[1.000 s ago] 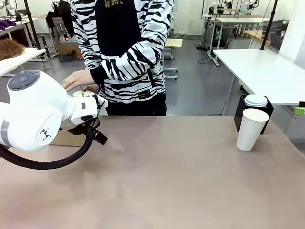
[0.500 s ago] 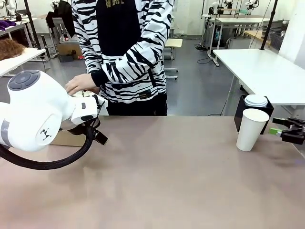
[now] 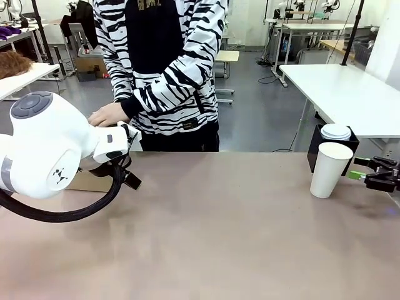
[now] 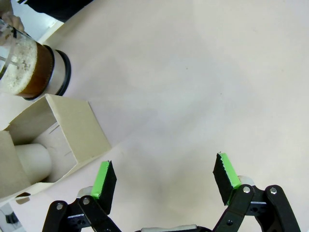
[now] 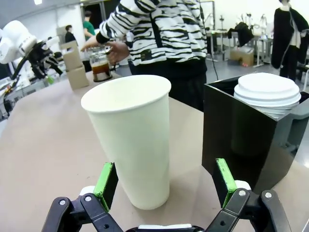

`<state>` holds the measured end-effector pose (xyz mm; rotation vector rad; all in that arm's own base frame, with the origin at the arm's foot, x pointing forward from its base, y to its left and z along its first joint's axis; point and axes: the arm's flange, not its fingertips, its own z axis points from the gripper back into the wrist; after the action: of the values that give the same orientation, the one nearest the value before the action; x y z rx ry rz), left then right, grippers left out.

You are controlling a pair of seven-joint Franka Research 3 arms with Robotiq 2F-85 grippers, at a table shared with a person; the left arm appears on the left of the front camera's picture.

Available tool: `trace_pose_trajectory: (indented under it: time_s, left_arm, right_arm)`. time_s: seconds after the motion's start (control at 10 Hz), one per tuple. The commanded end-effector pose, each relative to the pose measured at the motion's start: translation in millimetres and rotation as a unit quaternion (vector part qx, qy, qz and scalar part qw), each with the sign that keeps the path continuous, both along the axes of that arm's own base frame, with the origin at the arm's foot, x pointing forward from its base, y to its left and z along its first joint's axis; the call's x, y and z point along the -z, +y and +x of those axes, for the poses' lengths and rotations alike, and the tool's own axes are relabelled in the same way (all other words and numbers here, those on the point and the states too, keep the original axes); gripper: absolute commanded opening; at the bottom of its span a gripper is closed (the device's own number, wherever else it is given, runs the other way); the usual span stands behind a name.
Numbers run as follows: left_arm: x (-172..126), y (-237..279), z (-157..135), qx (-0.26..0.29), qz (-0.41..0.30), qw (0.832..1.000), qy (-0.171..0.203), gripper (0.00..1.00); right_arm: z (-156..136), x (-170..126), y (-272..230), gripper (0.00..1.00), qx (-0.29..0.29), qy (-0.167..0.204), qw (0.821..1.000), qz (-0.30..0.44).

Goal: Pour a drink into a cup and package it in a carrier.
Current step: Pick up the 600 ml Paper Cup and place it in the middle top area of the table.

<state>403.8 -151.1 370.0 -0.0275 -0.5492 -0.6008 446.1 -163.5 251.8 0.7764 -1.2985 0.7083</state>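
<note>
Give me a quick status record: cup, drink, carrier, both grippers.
cup: upright on the table, in front of the black box
drink: brown, in the glass pitcher, person's hand on top of it
carrier: on the table beside the pitcher
left gripper: open over bare table, next to the carrier
right gripper: open, pointed at the cup, not touching it

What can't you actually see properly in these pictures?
Clear glass pitcher of dark brown drink: left wrist view, cut off by the top-left edge; top unseen.
Small brown cardboard carrier: front view, mostly hidden behind the white left arm.
Stack of white cup lids in the black square box: right wrist view, box walls hide its lower part.
</note>
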Motion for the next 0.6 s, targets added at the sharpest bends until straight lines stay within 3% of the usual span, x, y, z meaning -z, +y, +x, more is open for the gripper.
trace_pose_trajectory:
  time_s: [0.0,0.5]
  left_arm:
    - [-0.4,-0.1,-0.3,0.001,0.000,1.000,0.000,1.00]
    - [-0.4,-0.1,-0.3,0.001,0.000,1.000,0.000,1.00]
  right_arm:
    - [8.4,9.6,14.2,1.00,-0.004,-0.003,1.000,-0.002]
    - [7.6,20.2,31.6,1.00,-0.015,-0.021,0.999,0.023]
